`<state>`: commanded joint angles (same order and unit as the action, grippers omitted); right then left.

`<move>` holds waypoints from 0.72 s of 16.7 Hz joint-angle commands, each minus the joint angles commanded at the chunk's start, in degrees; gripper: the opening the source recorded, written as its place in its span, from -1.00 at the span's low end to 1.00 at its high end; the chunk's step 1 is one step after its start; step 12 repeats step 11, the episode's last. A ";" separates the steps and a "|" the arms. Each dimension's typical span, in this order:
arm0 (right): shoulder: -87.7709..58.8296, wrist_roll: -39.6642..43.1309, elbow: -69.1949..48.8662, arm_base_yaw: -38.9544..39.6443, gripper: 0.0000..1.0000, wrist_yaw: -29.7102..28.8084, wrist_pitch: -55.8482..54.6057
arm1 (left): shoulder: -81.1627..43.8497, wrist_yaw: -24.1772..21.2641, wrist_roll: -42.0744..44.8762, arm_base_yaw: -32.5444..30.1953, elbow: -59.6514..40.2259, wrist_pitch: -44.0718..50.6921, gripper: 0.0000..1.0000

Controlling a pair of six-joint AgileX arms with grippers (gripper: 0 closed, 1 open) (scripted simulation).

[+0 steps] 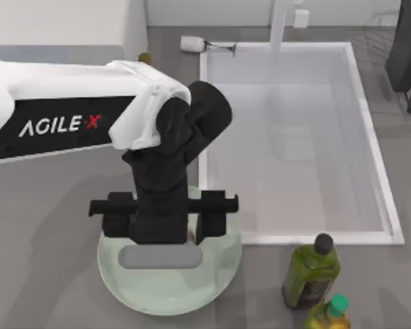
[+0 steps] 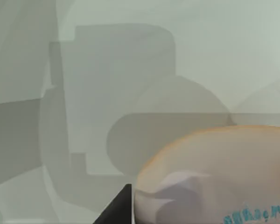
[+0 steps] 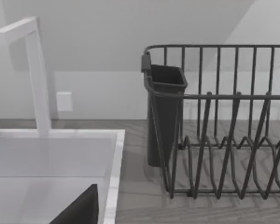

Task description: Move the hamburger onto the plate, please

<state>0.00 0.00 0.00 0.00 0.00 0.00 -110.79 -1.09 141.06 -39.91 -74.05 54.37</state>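
The plate is a wide, pale mint dish at the front of the table, left of centre. My left gripper points straight down over it, and the wrist blocks the top view of what it carries. In the left wrist view the hamburger, a cream lump with an orange edge, sits very close to the camera. One dark finger presses against its side, and the glossy plate lies below. The gripper is shut on the hamburger. My right arm is parked at the far right.
A white sink with a faucet takes up the middle and right of the table. A green bottle and a yellow-orange one with a green cap stand at the front right, near the plate. A dark dish rack with a cutlery cup stands beside the sink.
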 joint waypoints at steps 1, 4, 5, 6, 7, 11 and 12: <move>0.00 0.00 0.00 0.00 1.00 0.00 0.00 | 0.00 0.00 0.00 0.00 0.00 0.00 0.36; 0.00 0.00 0.00 0.00 1.00 0.00 0.00 | 0.00 0.00 0.00 0.00 0.00 0.00 0.81; 0.00 0.00 0.00 0.00 1.00 0.00 0.00 | 0.00 0.00 0.00 0.00 0.00 0.00 0.96; 0.00 0.00 0.00 0.00 1.00 0.00 0.00 | 0.00 0.00 0.00 0.00 0.00 0.00 1.00; 0.00 0.00 0.00 0.00 1.00 0.00 0.00 | 0.00 0.00 0.00 0.00 0.00 0.00 1.00; 0.00 0.00 0.00 0.00 1.00 0.00 0.00 | 0.00 0.00 0.00 0.00 0.00 0.00 1.00; 0.00 0.00 0.00 0.00 1.00 0.00 0.00 | 0.00 0.00 0.00 0.00 0.00 0.00 1.00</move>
